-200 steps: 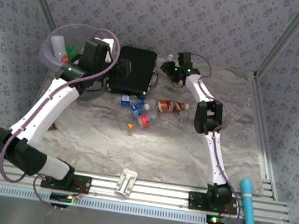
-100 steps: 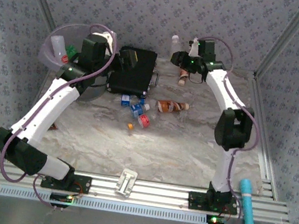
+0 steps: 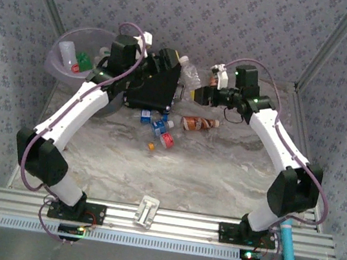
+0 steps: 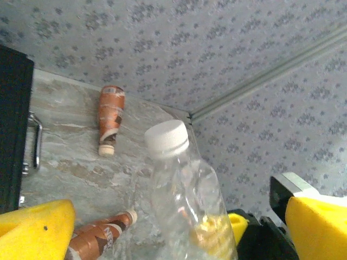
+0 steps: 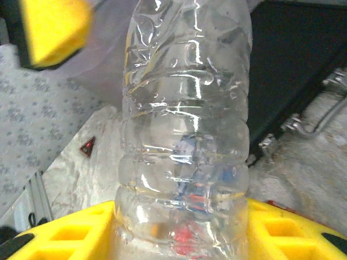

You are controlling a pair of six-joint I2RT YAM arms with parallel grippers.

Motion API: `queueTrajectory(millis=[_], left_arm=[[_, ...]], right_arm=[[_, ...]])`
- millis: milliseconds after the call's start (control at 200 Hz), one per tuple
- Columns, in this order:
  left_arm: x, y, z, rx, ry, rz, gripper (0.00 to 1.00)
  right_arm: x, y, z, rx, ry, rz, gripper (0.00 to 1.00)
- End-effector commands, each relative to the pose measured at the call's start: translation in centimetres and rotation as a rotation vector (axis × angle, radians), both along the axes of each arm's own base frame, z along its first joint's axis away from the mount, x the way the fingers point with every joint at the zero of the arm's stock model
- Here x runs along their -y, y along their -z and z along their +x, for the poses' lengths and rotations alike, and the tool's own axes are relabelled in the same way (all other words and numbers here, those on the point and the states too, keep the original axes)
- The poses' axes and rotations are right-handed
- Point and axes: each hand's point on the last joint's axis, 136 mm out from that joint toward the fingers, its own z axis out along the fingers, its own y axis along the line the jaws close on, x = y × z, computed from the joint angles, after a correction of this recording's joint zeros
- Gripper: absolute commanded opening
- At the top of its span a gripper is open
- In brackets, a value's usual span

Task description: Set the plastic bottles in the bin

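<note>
so this one's looking like a handover to me: the right gripper (image 5: 181,233) is pinching the clear bottle (image 4: 184,195) low on its body and holding it up just past the right edge of the black case (image 3: 152,87). The left gripper (image 4: 176,227) is sitting spread wide with the bottle just beyond its fingertips, not touching it as far as I'm seeing. The bin (image 3: 57,68) is sitting off the case's left side, so passing it over is making sense

if I'm doing this, I'm closing the left fingers on the ribbed middle, above the right's grip, and going gently because that wall is looking thin and crushable. I'm only letting the right one open once the left is clearly gripping, and I'm staying off the neck so it isn't slipping out

the bottle itself is looking empty, crinkly and see-through, no label I'm spotting, with a white cap (image 4: 167,139) screwed on top
</note>
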Motion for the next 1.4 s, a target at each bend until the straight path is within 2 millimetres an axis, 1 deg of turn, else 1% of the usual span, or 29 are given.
queueTrajectory(millis=[0,145,215,300,375,475,505,675,770,870,954,1064,1094,1174,1234,1279,1394], left_arm=[[2.0,-3.1,-0.7,0.069,0.075,-0.084,1.00],[3.2,-2.0,-0.6,0.024,0.102,-0.115,1.00],[3.4,-1.5,-0.5,0.014,0.097,-0.120,0.95],[3.3,-1.5,-0.4,0.012,0.092,-0.123,0.90],[3.4,-1.4,-0.4,0.008,0.090,-0.119,0.88],[3.5,-0.8,-0.2,-0.011,0.093,-0.114,0.88],[3.6,-0.7,-0.2,-0.014,0.096,-0.117,0.86],[3.8,-0.9,-0.2,-0.015,0.103,-0.127,0.69],[3.9,-1.1,-0.4,-0.012,0.108,-0.128,0.63],[4.1,-1.0,-0.4,-0.017,0.114,-0.130,0.60],[4.3,-0.8,-0.3,-0.024,0.120,-0.131,0.48],[4.2,-0.9,-0.1,-0.030,0.108,-0.123,0.39],[4.1,-1.0,0.1,-0.028,0.103,-0.118,0.38],[3.9,-1.3,0.2,-0.023,0.100,-0.112,0.37],[3.7,-1.5,0.4,-0.021,0.094,-0.110,0.37],[3.2,-1.7,0.8,-0.016,0.085,-0.109,0.37],[1.7,-2.8,1.6,0.010,0.054,-0.098,0.37]], right_arm=[[-1.2,-1.3,-2.1,0.083,-0.076,-0.003,0.39],[-2.2,-2.0,-2.5,0.123,-0.075,0.020,0.39],[-2.6,-2.4,-2.6,0.150,-0.071,0.022,0.39],[-2.9,-2.8,-2.5,0.163,-0.068,0.031,0.39],[-3.1,-3.1,-2.4,0.174,-0.063,0.040,0.39],[-3.1,-3.7,-2.3,0.198,-0.045,0.058,0.39],[-3.2,-3.9,-2.2,0.207,-0.042,0.061,0.39],[-3.3,-3.9,-1.8,0.220,-0.017,0.048,0.39],[-3.4,-4.2,-1.7,0.230,-0.013,0.060,0.39],[-3.6,-4.5,-1.7,0.241,-0.014,0.071,0.40],[-3.9,-4.7,-1.8,0.246,-0.018,0.076,0.40],[-4.0,-4.8,-1.7,0.245,-0.022,0.079,0.41],[-4.0,-4.8,-1.7,0.244,-0.022,0.078,0.42],[-4.1,-4.9,-1.7,0.236,-0.026,0.079,0.48],[-4.1,-5.2,-1.7,0.232,-0.027,0.079,0.58],[-4.0,-5.4,-1.7,0.228,-0.025,0.076,0.65],[-3.2,-6.2,-1.6,0.205,-0.003,0.087,0.76]])
